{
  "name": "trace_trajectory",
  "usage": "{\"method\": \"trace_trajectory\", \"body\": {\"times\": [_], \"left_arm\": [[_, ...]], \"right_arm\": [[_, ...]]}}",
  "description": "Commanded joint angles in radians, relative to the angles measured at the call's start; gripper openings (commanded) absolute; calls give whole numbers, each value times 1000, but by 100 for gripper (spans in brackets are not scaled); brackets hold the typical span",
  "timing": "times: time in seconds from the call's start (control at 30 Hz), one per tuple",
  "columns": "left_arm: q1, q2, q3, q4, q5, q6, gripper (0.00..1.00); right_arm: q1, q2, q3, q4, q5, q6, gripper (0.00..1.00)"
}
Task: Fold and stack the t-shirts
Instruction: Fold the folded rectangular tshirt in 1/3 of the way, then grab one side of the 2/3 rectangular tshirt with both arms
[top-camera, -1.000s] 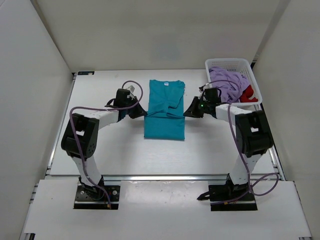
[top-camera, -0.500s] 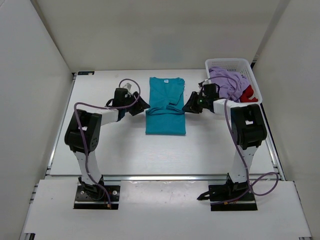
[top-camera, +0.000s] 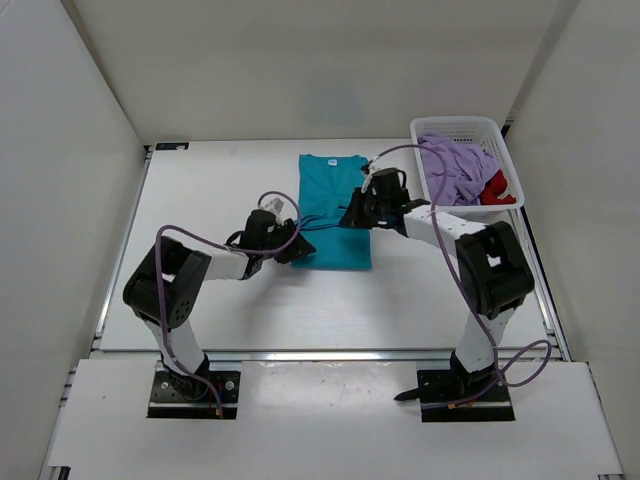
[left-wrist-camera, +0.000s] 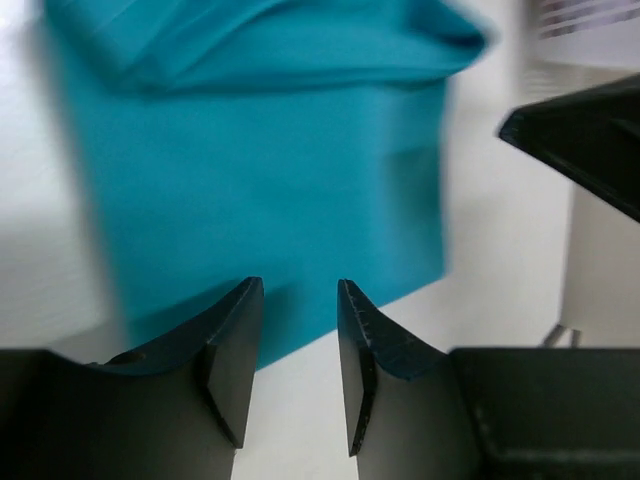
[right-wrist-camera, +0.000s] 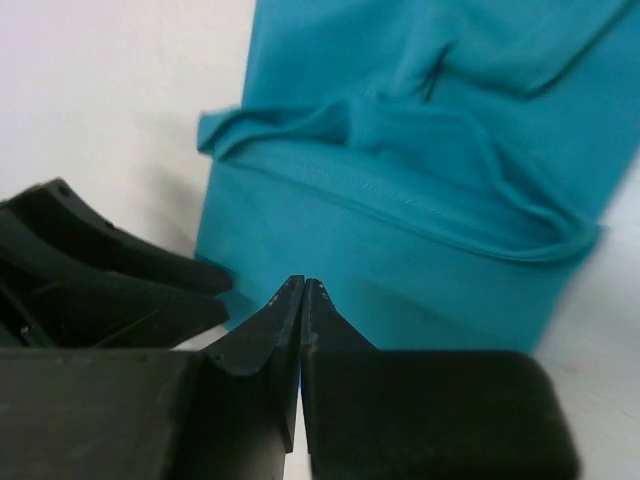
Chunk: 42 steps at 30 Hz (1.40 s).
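The teal t-shirt (top-camera: 333, 215) lies folded into a long rectangle in the middle of the table, with creased folds across its middle. My left gripper (top-camera: 293, 249) is low at the shirt's near-left corner. In the left wrist view (left-wrist-camera: 298, 292) its jaws stand a little apart with nothing between them, over the shirt's edge (left-wrist-camera: 260, 170). My right gripper (top-camera: 350, 215) is over the shirt's right half. In the right wrist view (right-wrist-camera: 302, 285) its jaws are pressed together and empty above the cloth (right-wrist-camera: 420, 200). The lavender t-shirt (top-camera: 455, 168) and the red t-shirt (top-camera: 497, 186) lie bunched in the basket.
The white lattice basket (top-camera: 455, 126) stands at the table's far right corner. White walls close in the table at the left, back and right. The left gripper's black fingers (right-wrist-camera: 110, 270) show at the left of the right wrist view.
My left gripper has moved from the shirt's left side toward its near-left corner. My right gripper has moved left from the shirt's right edge onto the shirt. The shirt looks slightly shorter than a second ago.
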Motion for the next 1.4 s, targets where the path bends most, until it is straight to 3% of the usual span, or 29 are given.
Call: {"method": "trace_trajectory", "body": {"times": [0.0, 0.27, 0.53, 0.7, 0.77, 0.93, 1.03, 1.17, 1.37], "left_arm": [[20, -5, -68, 33, 8, -14, 47], [1, -45, -168, 48, 17, 7, 50], [1, -77, -226, 60, 30, 3, 51], [3, -181, -226, 7, 46, 15, 57], [17, -234, -241, -12, 34, 25, 58], [55, -352, -277, -102, -56, 81, 60], [78, -338, -278, -170, -78, 125, 60], [78, -282, -292, -148, -56, 125, 61], [52, -214, -272, -133, -61, 116, 61]], "right_arm": [[44, 91, 48, -22, -5, -50, 0], [92, 237, 194, -75, 30, -83, 0], [37, 414, 413, -102, 42, -73, 0], [32, 400, 538, -168, 33, -73, 0], [33, 333, 481, -156, 48, -79, 0], [23, 5, 29, 54, 27, 25, 0], [20, -135, -178, 132, 33, 61, 0], [-5, -221, -404, 206, -4, 94, 0], [-54, -200, -533, 253, -45, 108, 0]]}}
